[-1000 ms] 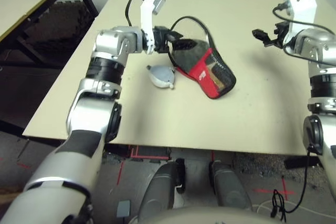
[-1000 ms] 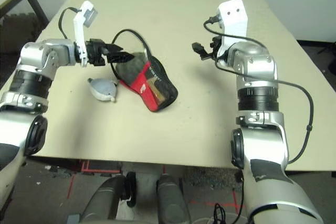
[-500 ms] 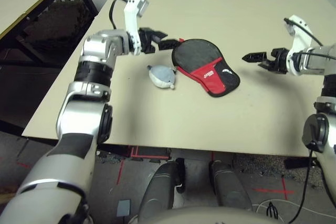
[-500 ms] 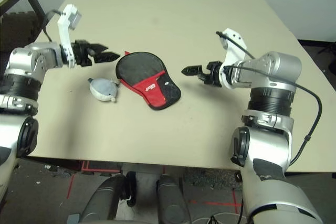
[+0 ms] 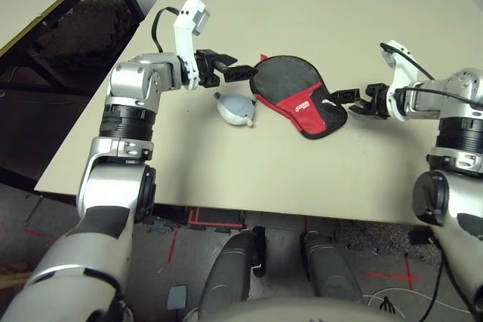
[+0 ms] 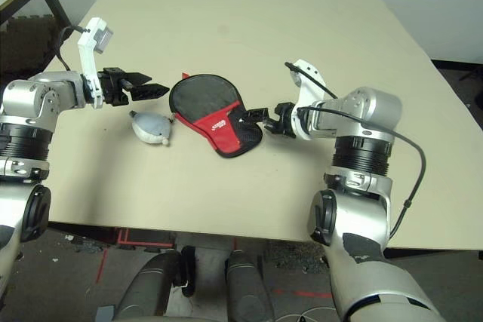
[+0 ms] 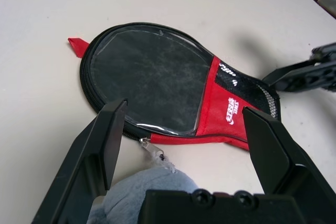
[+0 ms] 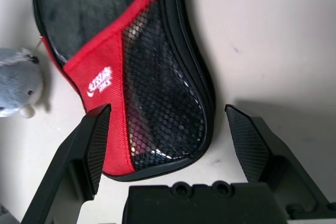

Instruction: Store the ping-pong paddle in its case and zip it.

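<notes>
Left gripper [image 7: 185, 104]: fingers spread, nothing between them, near the round end of the case. Right gripper [image 8: 169, 106]: fingers spread at the case's narrow end; contact cannot be told. Case [image 5: 306, 107]: lies flat on the table [image 5: 249, 171], round end far left, narrow end near right, red panel and mesh facing up. Paddle: cannot be made out behind the dark window. Grey-blue soft lump [image 5: 235, 109]: left of the case, beside the zipper pull [image 7: 152, 148]
</notes>
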`<state>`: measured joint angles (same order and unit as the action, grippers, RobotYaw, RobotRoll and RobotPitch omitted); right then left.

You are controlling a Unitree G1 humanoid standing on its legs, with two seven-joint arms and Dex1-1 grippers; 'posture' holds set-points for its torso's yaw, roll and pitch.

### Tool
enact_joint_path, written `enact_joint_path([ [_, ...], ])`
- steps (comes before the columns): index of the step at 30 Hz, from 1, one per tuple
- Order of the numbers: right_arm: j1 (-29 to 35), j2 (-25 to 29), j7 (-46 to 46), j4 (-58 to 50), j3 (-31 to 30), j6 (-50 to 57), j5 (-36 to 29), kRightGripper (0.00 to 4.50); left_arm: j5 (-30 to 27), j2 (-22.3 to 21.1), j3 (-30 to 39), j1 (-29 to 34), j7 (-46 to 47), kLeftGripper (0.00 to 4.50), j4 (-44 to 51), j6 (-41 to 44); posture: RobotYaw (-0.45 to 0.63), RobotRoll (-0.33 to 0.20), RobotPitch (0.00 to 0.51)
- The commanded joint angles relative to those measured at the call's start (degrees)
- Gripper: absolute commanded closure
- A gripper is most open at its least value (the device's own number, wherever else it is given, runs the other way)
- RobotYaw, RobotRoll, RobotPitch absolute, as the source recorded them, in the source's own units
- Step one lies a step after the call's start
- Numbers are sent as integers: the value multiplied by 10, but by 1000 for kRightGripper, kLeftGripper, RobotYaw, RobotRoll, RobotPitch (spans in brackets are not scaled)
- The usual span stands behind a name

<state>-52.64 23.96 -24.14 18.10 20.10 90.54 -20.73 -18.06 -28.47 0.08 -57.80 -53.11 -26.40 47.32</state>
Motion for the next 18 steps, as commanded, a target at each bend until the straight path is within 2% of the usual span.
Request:
enact_joint_path([
  [1,16,0,11,-27,5,11,-5,20,-4,-4,0,8,4,0,14,10,-67,0,186],
  [9,38,-12,33,-51,24,18,1,20,-6,2,-2,2,6,0,12,7,-80,0,193],
  [18,54,-79,79,-58,54,20,-21,20,-6,5,-1,-5,8,0,5,4,-80,0,193],
])
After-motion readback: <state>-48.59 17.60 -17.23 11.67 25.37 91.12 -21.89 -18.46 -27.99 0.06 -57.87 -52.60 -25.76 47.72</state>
